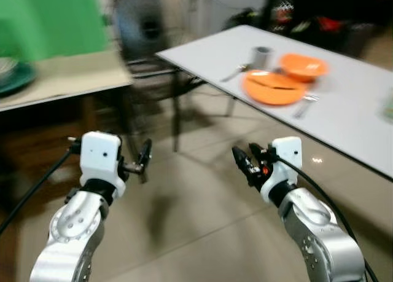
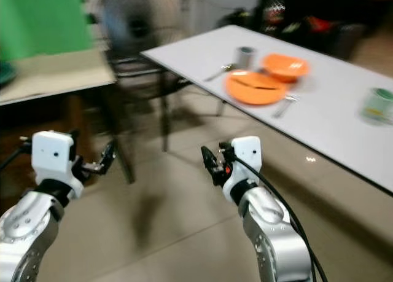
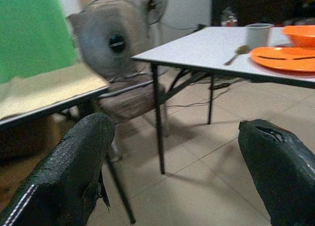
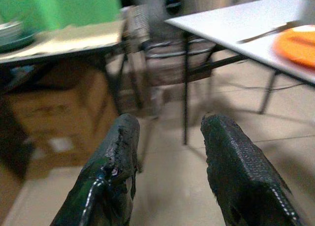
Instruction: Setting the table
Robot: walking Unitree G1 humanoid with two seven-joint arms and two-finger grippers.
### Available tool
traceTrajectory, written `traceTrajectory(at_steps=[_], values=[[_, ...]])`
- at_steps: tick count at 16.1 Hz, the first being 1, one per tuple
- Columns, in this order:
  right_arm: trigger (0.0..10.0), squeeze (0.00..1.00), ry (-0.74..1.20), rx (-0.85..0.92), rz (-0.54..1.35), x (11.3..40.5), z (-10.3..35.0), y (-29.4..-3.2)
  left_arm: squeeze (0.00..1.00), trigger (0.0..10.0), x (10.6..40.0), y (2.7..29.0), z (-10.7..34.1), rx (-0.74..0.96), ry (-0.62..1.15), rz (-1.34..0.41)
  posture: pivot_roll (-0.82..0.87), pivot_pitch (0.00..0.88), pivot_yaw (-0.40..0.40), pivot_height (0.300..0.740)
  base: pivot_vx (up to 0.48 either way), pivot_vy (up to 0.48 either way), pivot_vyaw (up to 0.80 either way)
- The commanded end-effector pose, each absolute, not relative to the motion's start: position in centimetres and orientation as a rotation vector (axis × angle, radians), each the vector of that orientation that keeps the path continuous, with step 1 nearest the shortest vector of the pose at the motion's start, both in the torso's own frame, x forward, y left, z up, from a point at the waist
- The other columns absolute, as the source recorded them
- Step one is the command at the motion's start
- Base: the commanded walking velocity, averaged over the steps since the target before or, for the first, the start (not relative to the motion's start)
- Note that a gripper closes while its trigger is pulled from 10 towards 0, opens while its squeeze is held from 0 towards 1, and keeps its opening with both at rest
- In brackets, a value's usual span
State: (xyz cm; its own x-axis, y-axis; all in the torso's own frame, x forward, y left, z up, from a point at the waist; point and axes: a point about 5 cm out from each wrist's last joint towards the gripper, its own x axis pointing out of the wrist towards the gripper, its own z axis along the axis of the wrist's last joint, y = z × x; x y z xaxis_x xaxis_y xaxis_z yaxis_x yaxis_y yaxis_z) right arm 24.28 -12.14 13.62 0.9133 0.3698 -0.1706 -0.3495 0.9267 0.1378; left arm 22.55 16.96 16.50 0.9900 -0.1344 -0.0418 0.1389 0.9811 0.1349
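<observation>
You are standing on a pale tiled floor [image 1: 202, 233] beside a long white table [image 1: 344, 116] that is already holding a flat orange plate [image 1: 273, 87], a round orange bowl [image 1: 302, 66], a small grey cup [image 1: 262, 56] and some cutlery. The table is looking partly set, with more probably still to bring. Your left gripper [image 3: 177, 177] is hanging wide open and your right gripper [image 4: 170, 172] is sitting a little open, both holding nothing, well apart from the table.

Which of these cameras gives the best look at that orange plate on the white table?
The left eye view: the whole orange plate shows from above, beside the orange bowl. The right eye view matches it. The left wrist view shows it edge-on; the right wrist view catches a blurred sliver.
</observation>
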Motion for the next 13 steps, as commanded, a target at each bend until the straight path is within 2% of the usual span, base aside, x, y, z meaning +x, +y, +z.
traceTrajectory(at_steps=[1, 3, 10, 11, 13], values=[[10.0, 0.00, 0.206, 0.111, 0.394, 24.26, 13.55, -11.98, 0.00, 10.0, 22.64, 16.78, 17.01, 0.136, 0.005, -0.137, -0.06, 0.000, 0.026, 0.740, 0.000, 0.000, 0.80], [10.0, 0.00, 0.214, 0.111, 0.407, 24.17, 13.40, -11.72, 0.00, 10.0, 22.64, 16.87, 17.12, 0.124, 0.004, -0.133, -0.06, 0.000, 0.027, 0.740, 0.000, 0.000, 0.80], [10.0, 0.00, 0.225, 0.065, 0.443, 24.32, 13.20, -11.56, 0.00, 10.0, 22.53, 16.84, 17.14, 0.128, 0.011, -0.144, -0.05, 0.000, 0.028, 0.740, 0.254, 0.000, 0.00], [10.0, 0.00, 0.229, 0.058, 0.445, 24.44, 13.12, -11.57, 0.00, 10.0, 22.49, 16.83, 17.13, 0.126, 0.012, -0.146, -0.05, 0.000, 0.028, 0.740, 0.322, 0.000, 0.80], [10.0, 0.00, 0.217, 0.068, 0.451, 24.66, 13.19, -11.51, 0.00, 10.0, 22.43, 16.83, 17.13, 0.124, 0.014, -0.146, -0.05, 0.000, 0.026, 0.740, 0.322, 0.000, 0.00]])
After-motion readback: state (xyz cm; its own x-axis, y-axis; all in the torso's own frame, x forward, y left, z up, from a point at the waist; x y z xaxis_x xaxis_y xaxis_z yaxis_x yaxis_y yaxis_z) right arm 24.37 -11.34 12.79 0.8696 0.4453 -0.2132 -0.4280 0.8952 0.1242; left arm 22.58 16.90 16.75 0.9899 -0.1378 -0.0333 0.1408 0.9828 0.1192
